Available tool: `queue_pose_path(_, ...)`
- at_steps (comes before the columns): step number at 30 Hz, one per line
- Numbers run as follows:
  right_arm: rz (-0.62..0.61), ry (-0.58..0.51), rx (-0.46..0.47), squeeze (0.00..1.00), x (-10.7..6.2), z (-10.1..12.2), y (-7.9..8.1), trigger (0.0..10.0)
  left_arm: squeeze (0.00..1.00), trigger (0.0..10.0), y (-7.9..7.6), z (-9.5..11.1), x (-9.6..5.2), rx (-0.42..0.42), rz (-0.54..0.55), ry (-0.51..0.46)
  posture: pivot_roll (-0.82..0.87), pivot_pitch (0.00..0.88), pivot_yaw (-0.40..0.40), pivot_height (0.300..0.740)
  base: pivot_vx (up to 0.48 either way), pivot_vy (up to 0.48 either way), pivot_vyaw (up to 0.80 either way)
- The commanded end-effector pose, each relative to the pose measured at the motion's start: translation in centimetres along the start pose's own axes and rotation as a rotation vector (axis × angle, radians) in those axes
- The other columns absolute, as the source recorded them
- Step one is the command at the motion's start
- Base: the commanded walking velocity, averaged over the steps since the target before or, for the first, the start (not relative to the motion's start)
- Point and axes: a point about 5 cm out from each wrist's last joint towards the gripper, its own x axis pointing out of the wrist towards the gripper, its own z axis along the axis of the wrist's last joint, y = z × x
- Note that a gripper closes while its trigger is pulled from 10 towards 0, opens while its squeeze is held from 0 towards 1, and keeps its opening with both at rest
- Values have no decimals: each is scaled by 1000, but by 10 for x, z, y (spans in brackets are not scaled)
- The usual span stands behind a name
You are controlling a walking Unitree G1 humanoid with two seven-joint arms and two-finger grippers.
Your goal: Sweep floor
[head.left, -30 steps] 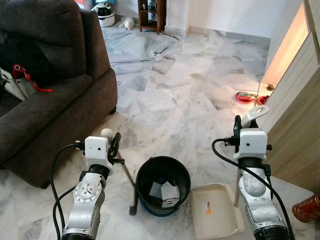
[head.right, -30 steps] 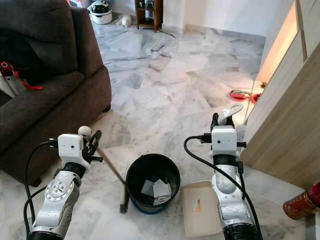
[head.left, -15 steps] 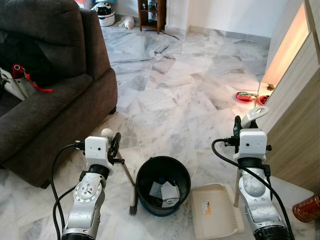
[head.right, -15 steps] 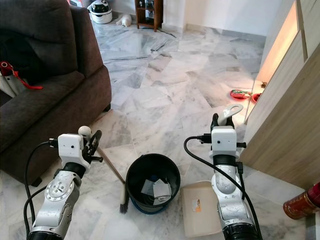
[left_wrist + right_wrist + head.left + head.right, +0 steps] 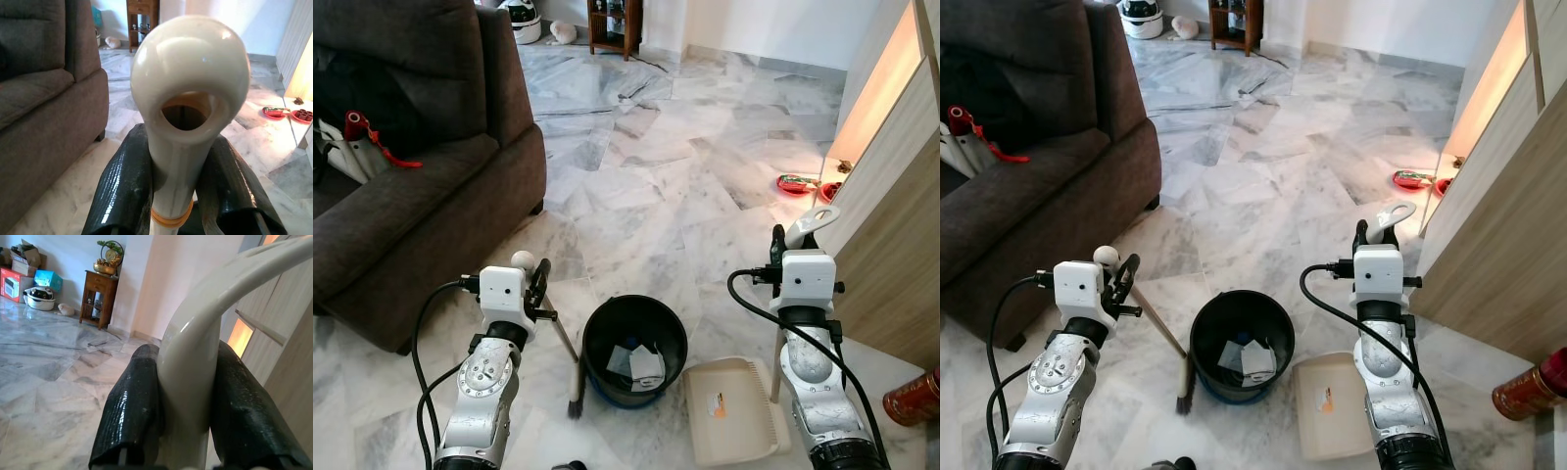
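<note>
Black left fingers point(image 5: 124, 191) clamp broom point(image 5: 558, 338); right fingers point(image 5: 132, 416) clamp dustpan point(image 5: 734, 411) handle, beside bin point(image 5: 634, 351).

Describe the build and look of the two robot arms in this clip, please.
Both arms are jointed silver-grey metal, each topped by a white boxy wrist module with a black cable looping out and down the forearm. The left gripper and right gripper each have two long, glossy black, textured fingers.

Both head views look forward and down over the marble floor point(image 5: 646, 196), sharing the black bin point(image 5: 634, 351), sofa point(image 5: 401, 186) and both arms. Each wrist view sits very near its hand's fingers, facing across the room.
</note>
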Motion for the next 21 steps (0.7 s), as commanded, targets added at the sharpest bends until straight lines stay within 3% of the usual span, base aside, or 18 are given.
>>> queue_pose_path(1, -6, -29, 4, 0, 2, 4, -1, 10000, 0, 10000, 1, 11, 1, 7, -1, -54, 27, 85, 32, 740, -266, 0, 0)
queue_pose_path(21, -6, -23, 7, 0, 2, 3, 0, 10000, 0, 10000, 1, 12, 1, 6, 1, -52, 30, 95, 30, 740, -266, 0, 0)
